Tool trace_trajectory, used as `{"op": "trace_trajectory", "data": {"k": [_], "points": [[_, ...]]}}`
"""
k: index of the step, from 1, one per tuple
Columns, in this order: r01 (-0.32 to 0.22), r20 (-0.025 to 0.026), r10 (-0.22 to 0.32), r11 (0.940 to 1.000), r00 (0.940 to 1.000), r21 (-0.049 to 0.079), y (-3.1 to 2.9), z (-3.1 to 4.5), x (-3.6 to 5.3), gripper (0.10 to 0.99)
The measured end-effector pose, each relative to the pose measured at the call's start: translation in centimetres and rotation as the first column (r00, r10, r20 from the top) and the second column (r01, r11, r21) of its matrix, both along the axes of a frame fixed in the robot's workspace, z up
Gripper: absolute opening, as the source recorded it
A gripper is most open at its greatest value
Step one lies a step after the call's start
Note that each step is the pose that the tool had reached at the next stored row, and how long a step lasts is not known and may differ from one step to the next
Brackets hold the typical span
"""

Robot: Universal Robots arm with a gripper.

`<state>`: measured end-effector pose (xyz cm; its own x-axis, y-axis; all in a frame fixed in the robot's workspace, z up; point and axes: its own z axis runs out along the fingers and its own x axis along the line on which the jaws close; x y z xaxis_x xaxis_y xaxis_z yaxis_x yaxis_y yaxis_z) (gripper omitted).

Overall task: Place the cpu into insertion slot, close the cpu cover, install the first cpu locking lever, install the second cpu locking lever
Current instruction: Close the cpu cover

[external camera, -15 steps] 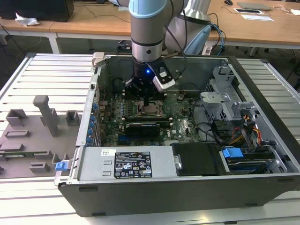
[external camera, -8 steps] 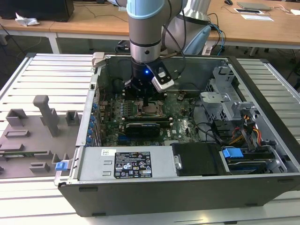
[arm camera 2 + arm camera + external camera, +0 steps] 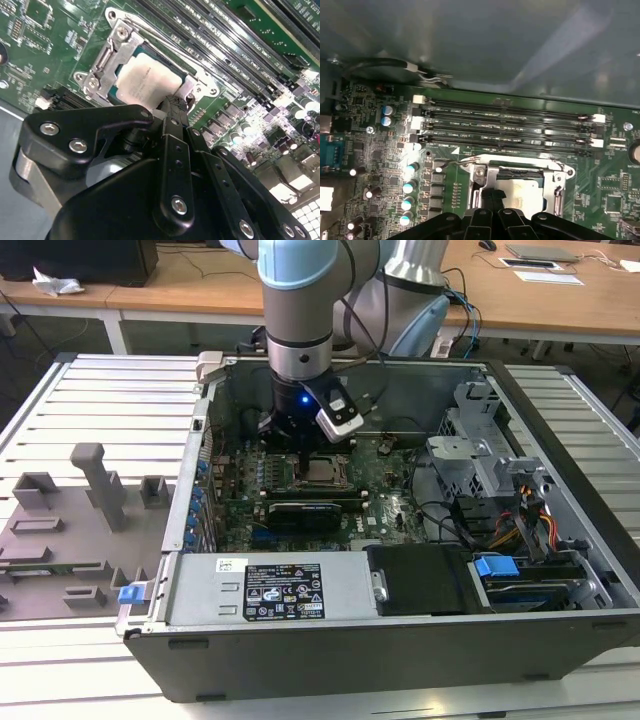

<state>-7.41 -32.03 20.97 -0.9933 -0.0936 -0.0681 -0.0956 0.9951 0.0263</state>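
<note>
- the gripper has its fingers pressed together with nothing visible between them, its tips right at the tab edge of the cpu cover.
- the cpu lies flat in the insertion slot, framed by the lowered cover.
- in the exterior view the arm stands at the slot's 12 o'clock, and a long black card lies at its 6 o'clock.
- a wire lever runs along the cover's edge beside the memory slots.

Arm above insertion slot
</note>
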Motion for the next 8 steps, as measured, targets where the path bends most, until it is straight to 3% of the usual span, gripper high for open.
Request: {"op": "trace_trajectory", "data": {"k": [8], "points": [[-0.019,-0.0006,0.019,0.9998,0.9998,-0.001,-0.03,-0.68,-0.34,0.106]]}}
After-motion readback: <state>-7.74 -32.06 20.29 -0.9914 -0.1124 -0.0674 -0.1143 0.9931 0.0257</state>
